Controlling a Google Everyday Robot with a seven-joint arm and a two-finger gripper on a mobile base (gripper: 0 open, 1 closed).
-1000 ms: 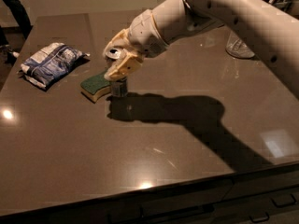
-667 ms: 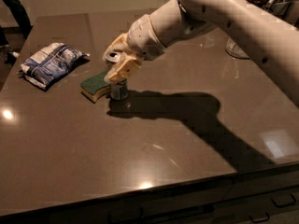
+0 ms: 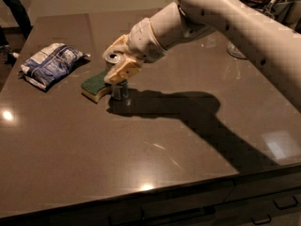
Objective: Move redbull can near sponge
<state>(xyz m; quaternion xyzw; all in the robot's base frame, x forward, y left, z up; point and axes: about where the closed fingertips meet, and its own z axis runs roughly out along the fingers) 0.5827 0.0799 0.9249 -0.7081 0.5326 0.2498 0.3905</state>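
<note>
Tool (image 3: pixel 113 66) letting go of slim silver metal redbull can (image 3: pixel 120 92).
Can stands upright on dark glossy bench (image 3: pixel 155 149), just beside wavy green-topped yellow sponge (image 3: pixel 95 84).

The place looks like a kitchen or an office break area, though the dim view leaves that uncertain. A broad dark countertop (image 3: pixel 155 145) runs above drawers (image 3: pixel 263 199) with pull handles. A crinkly snack bag (image 3: pixel 51 65) and a glass cup (image 3: pixel 236 51) sit on it. The gripper (image 3: pixel 118 70) hangs over the counter's far left part, letting go of the redbull can (image 3: pixel 120 91) beside the sponge (image 3: pixel 96 84).
</note>
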